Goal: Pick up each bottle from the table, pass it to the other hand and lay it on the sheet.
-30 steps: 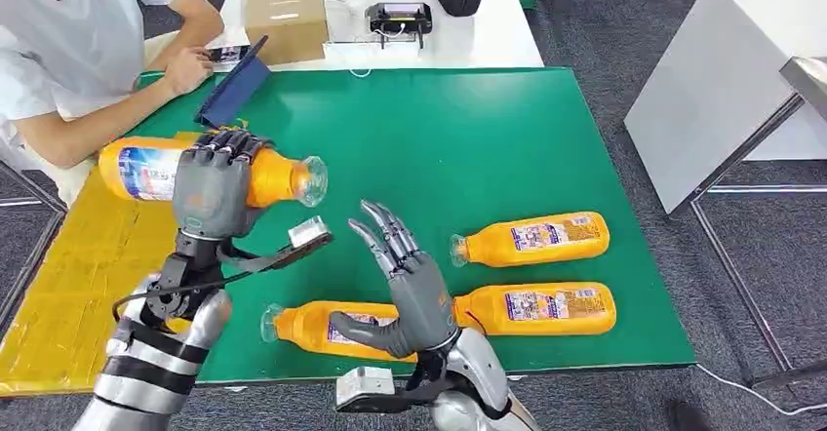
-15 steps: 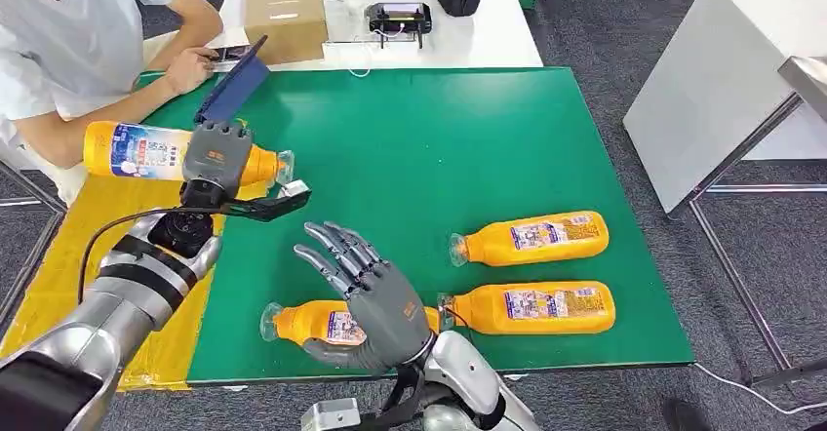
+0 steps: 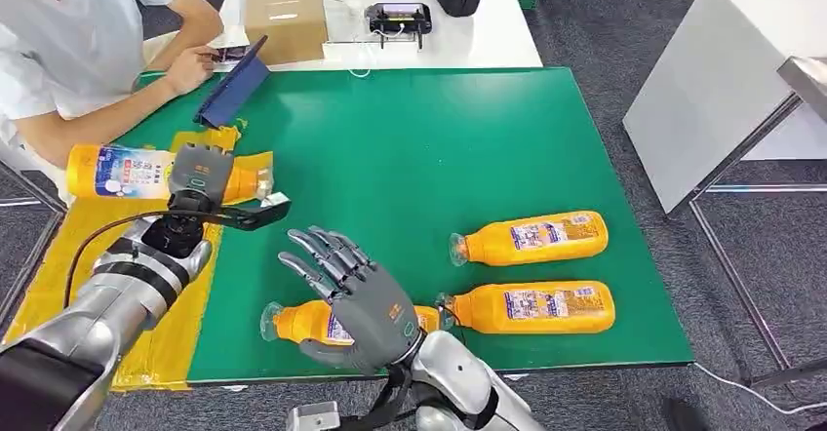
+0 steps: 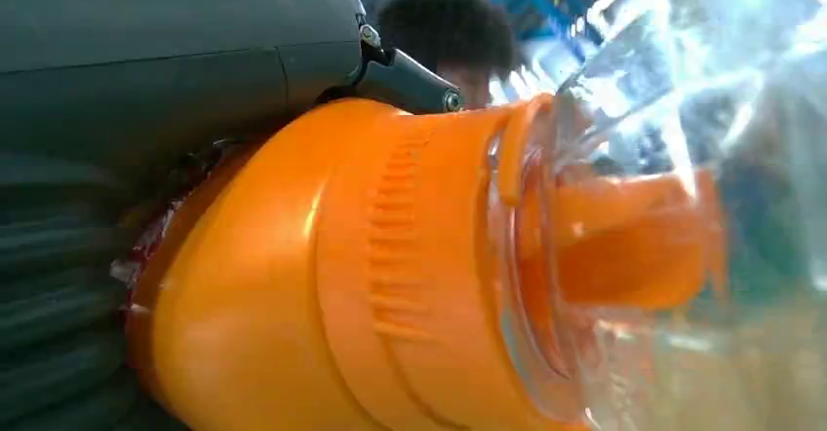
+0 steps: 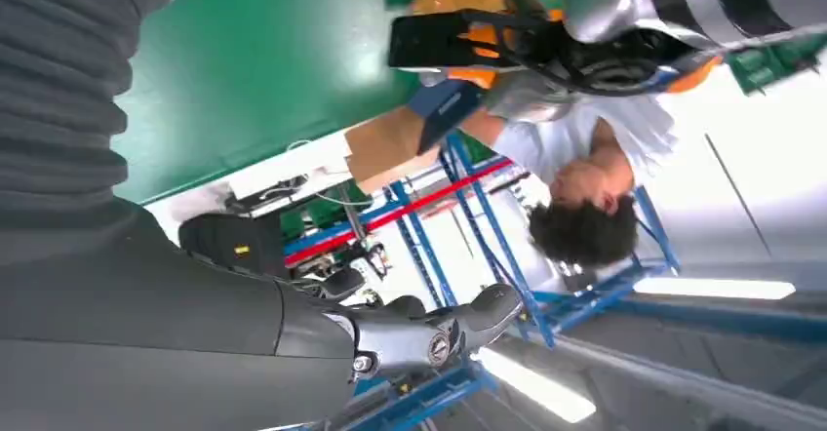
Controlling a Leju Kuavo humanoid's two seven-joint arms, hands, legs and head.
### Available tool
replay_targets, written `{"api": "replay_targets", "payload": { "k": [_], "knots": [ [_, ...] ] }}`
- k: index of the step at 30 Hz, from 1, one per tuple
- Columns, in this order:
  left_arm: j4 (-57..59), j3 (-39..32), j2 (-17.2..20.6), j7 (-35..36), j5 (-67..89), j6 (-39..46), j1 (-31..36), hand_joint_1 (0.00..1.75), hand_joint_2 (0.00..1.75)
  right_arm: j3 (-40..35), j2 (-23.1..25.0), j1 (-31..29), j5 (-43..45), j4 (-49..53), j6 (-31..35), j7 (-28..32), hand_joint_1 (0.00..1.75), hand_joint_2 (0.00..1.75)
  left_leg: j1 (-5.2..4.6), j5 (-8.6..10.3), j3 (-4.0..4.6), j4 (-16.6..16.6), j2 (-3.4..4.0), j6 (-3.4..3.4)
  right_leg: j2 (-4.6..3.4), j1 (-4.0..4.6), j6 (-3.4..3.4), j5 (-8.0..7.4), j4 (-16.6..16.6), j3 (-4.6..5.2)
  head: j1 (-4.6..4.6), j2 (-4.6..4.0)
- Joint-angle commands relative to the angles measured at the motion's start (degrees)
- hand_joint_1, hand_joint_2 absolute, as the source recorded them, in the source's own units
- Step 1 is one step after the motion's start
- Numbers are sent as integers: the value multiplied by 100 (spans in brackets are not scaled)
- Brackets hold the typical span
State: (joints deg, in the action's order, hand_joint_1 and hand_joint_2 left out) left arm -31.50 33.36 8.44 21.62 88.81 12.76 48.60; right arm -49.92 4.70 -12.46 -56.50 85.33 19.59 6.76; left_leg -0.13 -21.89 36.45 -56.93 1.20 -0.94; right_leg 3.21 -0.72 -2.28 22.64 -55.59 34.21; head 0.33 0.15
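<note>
Head view first: the left hand (image 3: 200,176) has its fingers wrapped around an orange bottle (image 3: 122,172), holding it on its side over the yellow sheet (image 3: 83,285) at the left edge of the green tabletop (image 3: 429,138). The clear cap end points toward the green, the labelled end sticks out past the sheet's outer edge. It doesn't touch the sheet, it just hangs above it. The right hand (image 3: 356,299) is up over the near edge of the tabletop with nothing in it, fingers spread wide and fanned toward the left hand. Right behind it lies a second bottle (image 3: 302,322), partly hidden. Two more are further right: a far bottle (image 3: 531,237) and a near bottle (image 3: 531,307), both lying flat, caps pointing left. A person (image 3: 73,51) sits at the far left corner beside a blue tablet (image 3: 234,90), with a cardboard box (image 3: 285,19) on the white table behind.

Left wrist view: super close, the orange bottle's shoulder and clear cap pressed right against the grey hand.

Right wrist view: grey palm and thumb, nothing held, the left arm with the orange bottle off in the distance.
</note>
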Motion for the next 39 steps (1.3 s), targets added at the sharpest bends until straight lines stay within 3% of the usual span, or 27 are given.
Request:
{"api": "replay_targets", "payload": {
  "k": [1, 5, 6, 7, 8, 25, 29, 39],
  "knots": [
    [1085, -960, -324, -222, -335, -184, 279, 175, 175, -378, -48, -533, -8, -888, -214, -171, 0, 175, 9, -15, -29, -1, -1, 9, -33, 4, 10, 11, 3, -29, 0, 0],
    [1119, -1488, -438, -648, -814, -268, 123, 175, 175, -355, -30, -588, -321, -1116, -136, -490, 0, 175, 9, -13, -28, 0, -3, 7, -26, 5, 8, 10, 6, -29, -2, 0],
    [1108, -1733, -474, -933, -1110, -405, 52, 47, 175, -325, -6, -578, -553, -1198, -63, -705, 0, 175, 12, -18, -34, -2, 0, 8, -36, 7, 9, 13, 5, -35, 2, 0],
    [1098, -1804, -481, -1024, -1195, -387, -20, 7, 175, -305, -9, -577, -567, -1224, -69, -730, 0, 175, 8, -12, -28, 4, 2, 6, -29, 4, 6, 8, 8, -28, 0, 0],
    [1096, -1805, -484, -1032, -1196, -354, -57, 0, 175, -298, -18, -579, -567, -1237, -72, -730, 0, 175, 10, -16, -34, 2, 1, 7, -33, 5, 8, 12, 8, -36, 0, 0],
    [1123, -2241, -549, -1415, -1715, -251, -441, 0, 175, -224, 127, -671, -551, -1631, -241, -801, 0, 175, 11, -17, -28, -1, -6, 7, -30, 7, 8, 14, 4, -30, 0, 0],
    [864, -2688, -656, -1982, -2323, 97, -590, 0, 175, -168, 127, -657, -547, -1739, -319, -888, 0, 175, 12, -20, -36, 0, -7, 8, -35, 6, 9, 17, 6, -39, 0, 0],
    [747, -2829, -687, -2171, -2523, 220, -642, 0, 175, -167, 112, -643, -569, -1743, -335, -921, 0, 175, 7, -6, -9, 1, -8, 4, -13, 5, 5, 6, 4, -13, 0, 0]
  ]
}}
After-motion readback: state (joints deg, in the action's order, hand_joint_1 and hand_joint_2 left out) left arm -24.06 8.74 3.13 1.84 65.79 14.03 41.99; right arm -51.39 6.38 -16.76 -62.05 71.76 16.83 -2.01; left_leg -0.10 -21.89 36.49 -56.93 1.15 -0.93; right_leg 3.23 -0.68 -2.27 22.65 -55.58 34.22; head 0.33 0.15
